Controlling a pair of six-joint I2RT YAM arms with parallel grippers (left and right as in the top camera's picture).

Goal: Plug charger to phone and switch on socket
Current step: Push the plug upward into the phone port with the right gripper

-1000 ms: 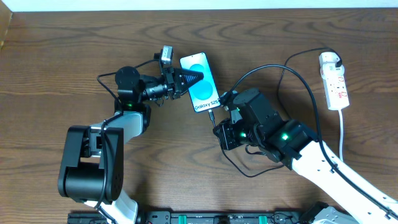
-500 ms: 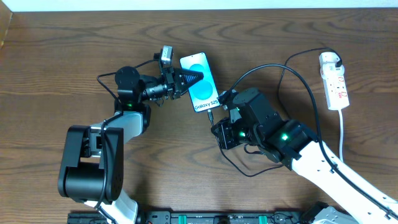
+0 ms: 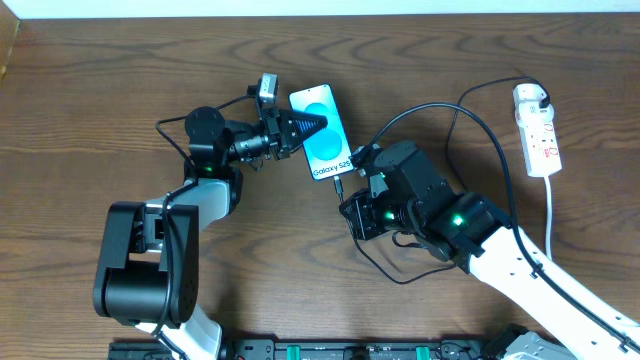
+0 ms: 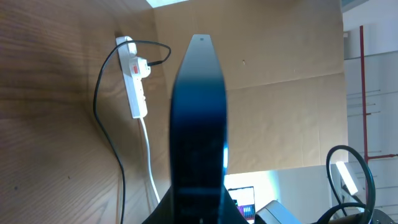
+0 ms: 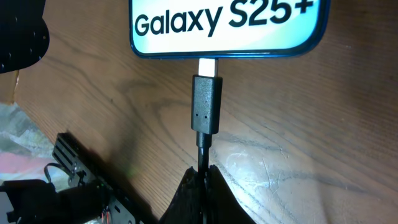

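A slim rectangular smartphone with a bright blue screen [image 3: 326, 150] sits near the middle of the dark wooden bench [image 3: 100, 80], angled, with its lower short edge toward the right arm. The left arm's fingers [image 3: 305, 127] reach in from the left and are clamped on the phone's long left side, their tips over the screen. In the left wrist view the phone [image 4: 199, 112] runs out from between them edge-on, blurred, with blue glow along one face.

The long thin black charger cable [image 3: 470, 118] loops across the bench from the right. Its small black connector [image 5: 206, 102] stands straight against the middle of the phone's lower edge, just under the black "Galaxy S25+" lettering. A short stretch of pale metal tip shows between the connector housing and that edge; how deep it is seated cannot be told. The right arm's fingers [image 5: 189, 199] are pinched tight on the cable directly behind the connector, with the cable emerging from the line where they meet.

The narrow white power strip with red switch marks [image 3: 541, 140] lies well apart at the far right of the bench. The cable's white plug head [image 3: 533, 97] sits in its upper end, and a white lead [image 3: 550, 210] trails from its lower end toward the front. The switch positions are too small to read.
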